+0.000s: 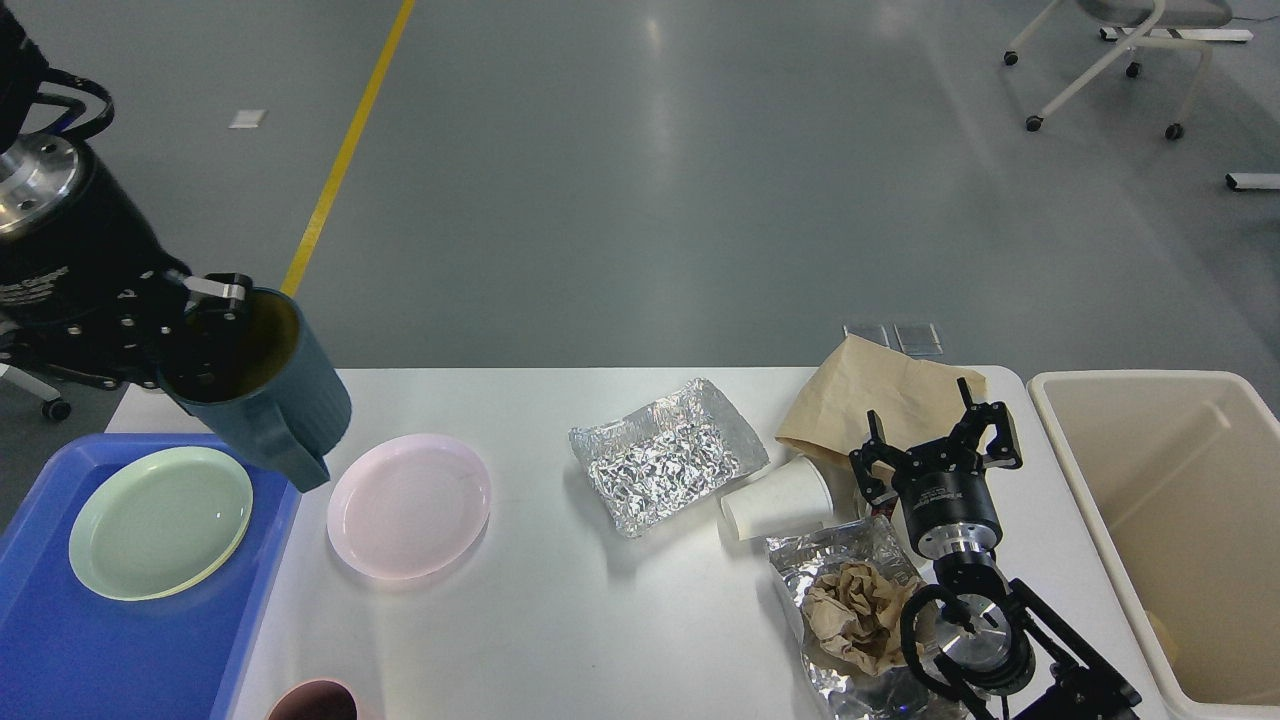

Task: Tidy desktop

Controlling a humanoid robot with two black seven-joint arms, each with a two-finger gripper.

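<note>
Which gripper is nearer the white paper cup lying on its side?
Right. The right gripper hangs open just right of the paper cup, over the brown paper bag. The left gripper is far left, gripping the dark mug near the blue tray.

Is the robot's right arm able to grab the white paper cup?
Probably yes. The right gripper is open and empty, and the white paper cup lies on its side close beside it, nothing between them.

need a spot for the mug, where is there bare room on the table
Free: the desktop between the pink plate and foil tray, and the blue tray in front of the green plate. Crowded: right side, around the paper cup, the brown bag and the right gripper.
</note>
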